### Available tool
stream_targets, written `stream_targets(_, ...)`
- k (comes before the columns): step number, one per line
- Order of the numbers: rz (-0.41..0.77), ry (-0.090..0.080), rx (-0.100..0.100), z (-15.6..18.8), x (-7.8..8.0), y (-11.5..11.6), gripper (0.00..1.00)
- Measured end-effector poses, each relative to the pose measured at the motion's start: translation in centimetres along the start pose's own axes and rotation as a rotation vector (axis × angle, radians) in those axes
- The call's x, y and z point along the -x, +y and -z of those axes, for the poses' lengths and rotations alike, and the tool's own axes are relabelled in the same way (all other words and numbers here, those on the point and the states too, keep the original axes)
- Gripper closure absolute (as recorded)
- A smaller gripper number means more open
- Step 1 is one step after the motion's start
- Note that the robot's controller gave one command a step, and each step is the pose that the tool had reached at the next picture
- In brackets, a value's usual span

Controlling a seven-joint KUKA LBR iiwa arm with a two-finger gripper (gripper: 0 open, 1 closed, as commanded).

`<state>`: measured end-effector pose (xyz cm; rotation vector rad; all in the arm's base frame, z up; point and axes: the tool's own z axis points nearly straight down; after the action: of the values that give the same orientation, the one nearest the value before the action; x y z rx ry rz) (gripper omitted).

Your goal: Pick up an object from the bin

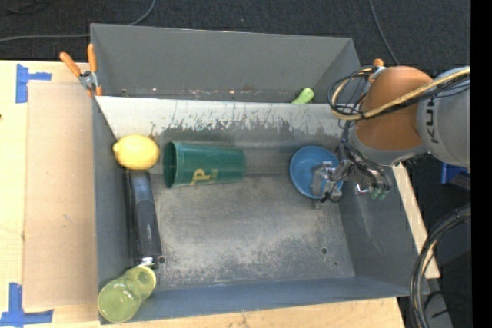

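My gripper (332,182) hangs low at the right side of the bin, right against the right edge of a blue round dish (307,167) that leans tilted near the back wall. The gripper overlaps the dish's rim, and whether it holds the rim is not clear. A dark green cup (204,164) with yellow print lies on its side to the left of the dish, its mouth facing left.
A yellow lemon (136,152) rests in the back left corner. Below it a long black bar (144,217) runs along the left wall down to a clear yellow-green cup (127,293) in the front left corner. A small green piece (303,96) sits high on the back wall.
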<state>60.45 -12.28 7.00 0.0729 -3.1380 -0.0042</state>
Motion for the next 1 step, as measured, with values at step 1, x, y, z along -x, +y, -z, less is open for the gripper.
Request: stream_targets(1, 0.009, 0.005, 0.002, 8.53, -1.0, 0.77, 1.0)
